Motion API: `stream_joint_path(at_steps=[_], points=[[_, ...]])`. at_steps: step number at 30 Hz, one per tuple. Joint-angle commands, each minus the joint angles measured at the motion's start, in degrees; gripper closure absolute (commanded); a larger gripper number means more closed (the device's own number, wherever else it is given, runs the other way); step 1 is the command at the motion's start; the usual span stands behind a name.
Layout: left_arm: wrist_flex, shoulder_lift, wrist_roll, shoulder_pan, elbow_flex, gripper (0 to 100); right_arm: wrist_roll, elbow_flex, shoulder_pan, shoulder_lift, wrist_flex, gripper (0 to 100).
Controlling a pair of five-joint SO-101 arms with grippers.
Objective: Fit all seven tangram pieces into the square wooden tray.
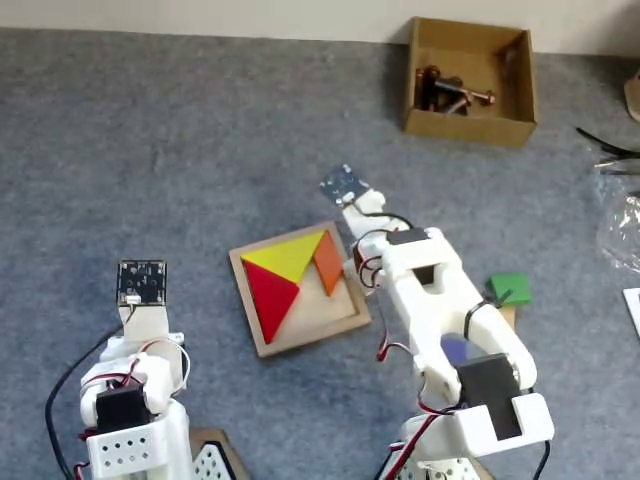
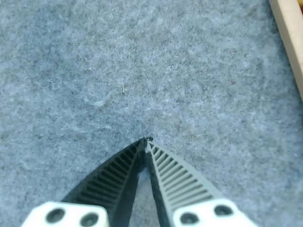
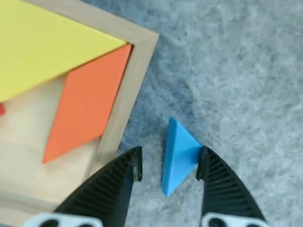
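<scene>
Grey carpet lies under everything. Nearest the bases, the left gripper (image 2: 147,140) hangs just over it with its claw pressed together on nothing, parked to one side of the wooden tray (image 1: 315,337) where it blocks no path. Alongside the right arm sit a purple piece (image 1: 453,350), partly hidden beneath the arm, and a green piece (image 1: 510,288), both well apart from the tray and not yet fitted. Further out, the tray holds a red triangle (image 1: 270,295) and a yellow triangle (image 1: 285,255) edge to edge, with an orange parallelogram (image 1: 329,262) against the yellow one's side. Bare wood shows on the side toward the right arm, which I judge to be room enough for the smaller shapes. Just outside the tray's far corner, the right gripper (image 3: 169,161) stands with its claw apart around a blue triangle (image 3: 177,151) on the carpet. One finger (image 3: 203,165) touches the triangle's point and the other sits close to the rim. That gap looks tight, and closing could nudge the tray. Farthest off, a cardboard box (image 1: 470,125) stands clear of the work.
</scene>
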Motion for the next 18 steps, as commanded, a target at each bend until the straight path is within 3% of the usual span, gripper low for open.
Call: stream_joint_path(at_steps=[1,18], points=[[0.26,-0.31,0.53,-0.75,1.10,99,0.97,-1.45,0.48,0.75,-0.40,81.7],[0.26,-0.31,0.53,-0.75,1.10,99,0.62,-3.03,1.01,4.09,-0.40,82.0]])
